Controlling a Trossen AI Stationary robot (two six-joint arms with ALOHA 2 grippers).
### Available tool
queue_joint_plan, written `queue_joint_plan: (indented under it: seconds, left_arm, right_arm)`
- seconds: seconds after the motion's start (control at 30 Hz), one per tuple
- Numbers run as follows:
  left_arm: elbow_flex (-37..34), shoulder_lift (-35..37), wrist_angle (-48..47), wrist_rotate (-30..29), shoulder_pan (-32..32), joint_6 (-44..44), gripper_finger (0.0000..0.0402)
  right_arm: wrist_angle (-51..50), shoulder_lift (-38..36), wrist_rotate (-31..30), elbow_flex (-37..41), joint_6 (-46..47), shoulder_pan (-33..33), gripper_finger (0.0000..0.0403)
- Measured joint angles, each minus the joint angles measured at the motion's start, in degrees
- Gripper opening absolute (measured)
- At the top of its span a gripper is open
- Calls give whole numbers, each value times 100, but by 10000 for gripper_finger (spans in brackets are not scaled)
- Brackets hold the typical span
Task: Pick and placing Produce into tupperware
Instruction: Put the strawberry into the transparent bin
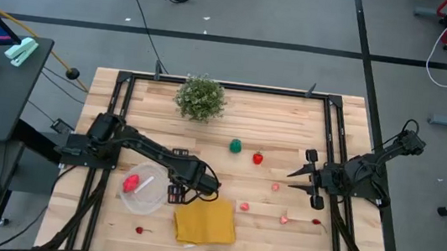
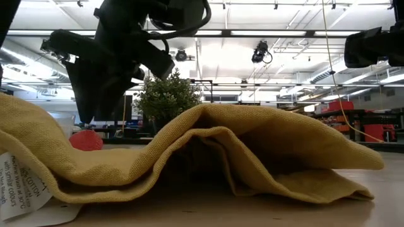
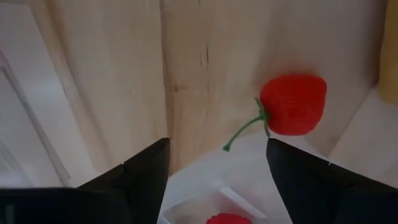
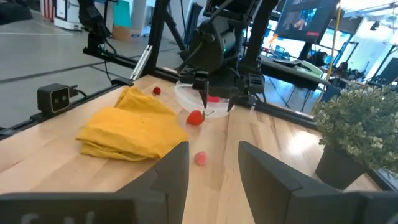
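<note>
A red strawberry [image 3: 293,104] lies on the worktop [image 1: 271,224] just beside the tupperware [image 1: 142,189], which already holds red produce [image 1: 130,184]. The left pincer [image 1: 174,193] hovers above it, spread open and empty. The right pincer [image 1: 313,179] waits open, well apart.

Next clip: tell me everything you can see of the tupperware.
The tupperware is a round, shallow tub of clear-whitish plastic, open at the top, with no lid in view. It sits flat on the wooden table in the left arm's front area, beside the yellow cloth and seemingly just apart from it. A red produce piece lies inside. The left gripper, open, hangs at the rim nearest the cloth.
</note>
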State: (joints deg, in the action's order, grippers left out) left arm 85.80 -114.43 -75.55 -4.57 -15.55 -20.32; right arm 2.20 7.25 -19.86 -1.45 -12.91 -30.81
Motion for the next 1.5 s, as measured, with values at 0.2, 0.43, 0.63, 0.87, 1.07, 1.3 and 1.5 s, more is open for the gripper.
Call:
queue_joint_plan:
  seconds: [0.2, 0.43, 0.63, 0.87, 1.07, 1.3, 1.5]
  left_arm:
    - [0, 0, 51, 14, -12, 0, 264]
    - [0, 0, 128, 14, -12, -4, 263]
    - [2, -72, 271, 14, -7, -326, 263]
    - [2, -334, 130, 13, -60, -261, 259]
    - [0, -396, -270, -19, -64, -257, 259]
    - [1, -396, -512, -23, -81, -260, 259]
    - [0, -396, -397, -8, -123, -302, 259]
  right_arm:
    - [-2, 0, 0, 1, 325, 0, 146]
    - [-2, 0, 0, 0, 578, 0, 146]
    - [-2, 0, 0, 0, 590, 0, 146]
    - [-17, -2, 2, 0, 595, 0, 146]
    - [-31, 25, 1, 0, 594, 0, 146]
    - [-38, 31, 4, 0, 590, 0, 146]
    - [-40, 31, 4, 0, 590, 0, 146]
